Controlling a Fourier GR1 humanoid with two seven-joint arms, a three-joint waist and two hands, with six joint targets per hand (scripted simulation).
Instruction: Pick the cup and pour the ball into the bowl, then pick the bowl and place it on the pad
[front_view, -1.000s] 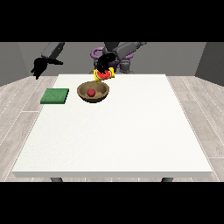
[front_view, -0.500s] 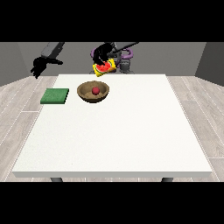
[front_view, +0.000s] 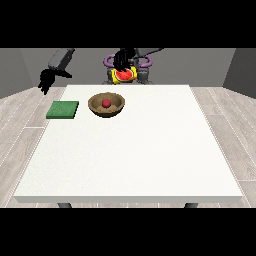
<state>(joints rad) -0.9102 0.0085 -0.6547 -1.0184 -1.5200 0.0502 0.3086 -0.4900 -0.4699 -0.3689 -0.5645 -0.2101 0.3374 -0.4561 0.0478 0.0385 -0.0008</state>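
On the white table, the stiff, light-looking wooden bowl holding the red ball sits beside the green pad; I'd grip its rim, while one hand clasps the cup, the other hand's fingers unreadable.

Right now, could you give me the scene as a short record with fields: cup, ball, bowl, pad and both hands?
cup: red and yellow cup, held above the table's far edge by the hand at the view's right
ball: red ball, inside the bowl
bowl: brown bowl, on the white table
pad: green pad, beside the bowl, nothing on it
other hand: the hand at the view's left, off the table's corner, holding nothing
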